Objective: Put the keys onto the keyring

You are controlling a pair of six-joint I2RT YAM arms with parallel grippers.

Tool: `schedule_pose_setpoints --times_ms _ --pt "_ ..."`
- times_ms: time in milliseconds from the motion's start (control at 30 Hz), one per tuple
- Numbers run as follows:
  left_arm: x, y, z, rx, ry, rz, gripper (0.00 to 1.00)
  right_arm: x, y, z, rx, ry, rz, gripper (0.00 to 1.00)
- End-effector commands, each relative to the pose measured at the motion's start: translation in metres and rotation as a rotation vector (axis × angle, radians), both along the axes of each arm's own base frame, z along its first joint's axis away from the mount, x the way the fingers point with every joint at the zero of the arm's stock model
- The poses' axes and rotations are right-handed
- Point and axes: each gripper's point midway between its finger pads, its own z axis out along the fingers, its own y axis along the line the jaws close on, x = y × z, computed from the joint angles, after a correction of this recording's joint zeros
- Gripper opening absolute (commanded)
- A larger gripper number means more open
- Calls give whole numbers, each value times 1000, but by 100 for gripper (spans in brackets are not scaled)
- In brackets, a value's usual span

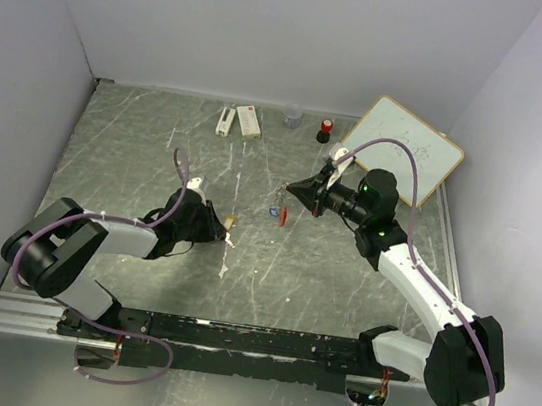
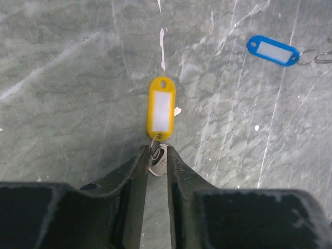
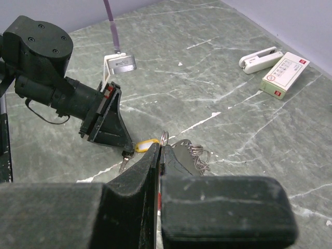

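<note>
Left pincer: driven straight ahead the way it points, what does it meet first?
First the small silvery key lying between the left pincer's fingers, then the yellow tag joined to it just beyond. The blue tag lies right of that line.

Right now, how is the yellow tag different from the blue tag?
The yellow tag points straight away from the left end effector; the blue tag sits slanted, off to the right. The yellow tag's key lies between that end effector's fingers; the blue tag's ring runs out of the left wrist view. Both have a white label and an end hole.
</note>
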Motion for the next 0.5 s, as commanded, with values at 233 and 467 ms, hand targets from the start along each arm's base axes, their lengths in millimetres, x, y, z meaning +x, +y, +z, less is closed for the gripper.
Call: schedule_pose_setpoints --times_ms 233,467 --pt "-1 10 -8 55 10 12 10 2 -2 0 -2 -16 -10 0" --pt "10 8 22 50 -132 -21 7 0 -1 1 -9 -10 5 0"
